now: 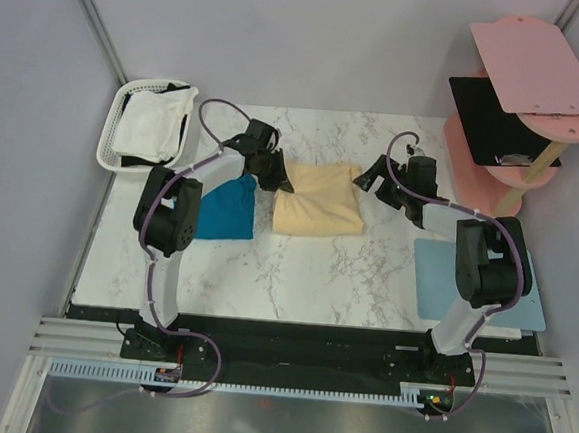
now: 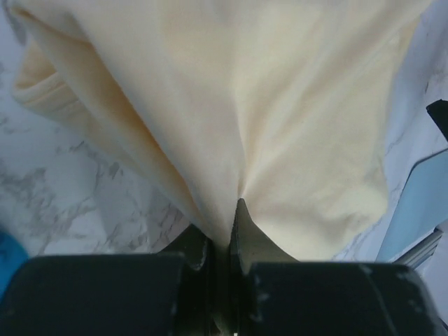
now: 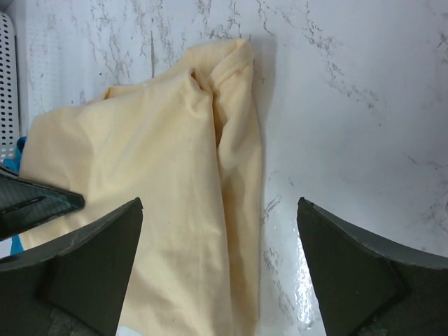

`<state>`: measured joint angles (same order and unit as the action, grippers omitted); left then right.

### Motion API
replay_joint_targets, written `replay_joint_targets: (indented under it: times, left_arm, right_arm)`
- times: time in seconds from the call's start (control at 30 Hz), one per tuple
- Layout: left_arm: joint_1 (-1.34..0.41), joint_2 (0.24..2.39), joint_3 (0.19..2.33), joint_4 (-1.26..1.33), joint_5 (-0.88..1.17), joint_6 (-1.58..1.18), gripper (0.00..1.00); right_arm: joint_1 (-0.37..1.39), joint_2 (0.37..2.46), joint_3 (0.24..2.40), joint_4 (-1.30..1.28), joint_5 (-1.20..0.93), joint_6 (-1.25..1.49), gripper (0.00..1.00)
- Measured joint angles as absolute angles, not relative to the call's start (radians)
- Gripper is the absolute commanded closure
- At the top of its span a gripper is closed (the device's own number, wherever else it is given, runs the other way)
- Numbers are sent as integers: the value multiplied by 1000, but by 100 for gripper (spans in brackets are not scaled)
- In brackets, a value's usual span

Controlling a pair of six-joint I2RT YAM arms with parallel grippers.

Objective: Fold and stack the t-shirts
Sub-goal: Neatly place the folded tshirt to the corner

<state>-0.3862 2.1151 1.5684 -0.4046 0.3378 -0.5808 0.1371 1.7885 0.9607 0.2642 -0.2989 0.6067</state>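
the left gripper [image 2: 222, 231] is clamped on the left edge of the cream t-shirt [image 1: 316, 201] (mid-table, between both arms), while the right gripper [image 1: 375, 176] gapes wide, empty, just beside its right edge.

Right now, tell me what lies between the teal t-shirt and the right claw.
The pale yellow t-shirt, pinched by the left claw, fills that stretch in the top view.

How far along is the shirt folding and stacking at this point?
Done: teal shirt looks folded. In hand: left pincer pinches the cream shirt; right pincer open above it. Left: stacking, plus the white shirt in the basket.
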Motion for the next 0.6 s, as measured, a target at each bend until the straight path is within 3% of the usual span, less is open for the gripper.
replay_joint_targets:
  times: [0.6]
  left_arm:
    - [-164,1818,1490,-683,289,-491,98]
  right_arm:
    - [137,1728,809,287,-331,617,2]
